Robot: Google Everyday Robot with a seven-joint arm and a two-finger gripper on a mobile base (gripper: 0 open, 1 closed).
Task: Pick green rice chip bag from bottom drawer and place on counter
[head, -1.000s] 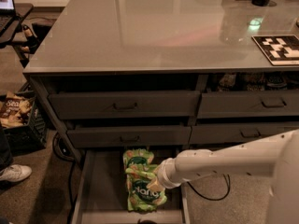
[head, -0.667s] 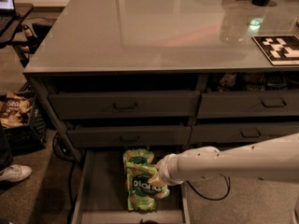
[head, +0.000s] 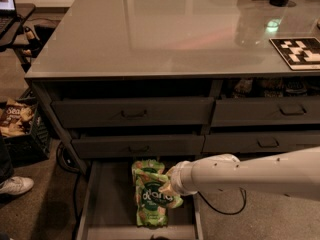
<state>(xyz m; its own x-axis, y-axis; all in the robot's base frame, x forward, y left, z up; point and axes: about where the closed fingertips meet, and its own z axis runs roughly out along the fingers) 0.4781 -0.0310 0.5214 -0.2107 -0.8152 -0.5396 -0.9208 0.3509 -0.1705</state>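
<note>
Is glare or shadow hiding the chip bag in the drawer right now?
Camera view: glare sits on the counter, as pale streaks and a green spot far right; the bottom drawer is dim, but the green rice chip bag reads bright against its dark floor; the gripper, at the bag's right edge, blends into the bag.

Tilted green rice chip bag (head: 154, 198), seemingly atop others (head: 146, 168) in open bottom drawer (head: 107, 204), jaws at its edge.
</note>
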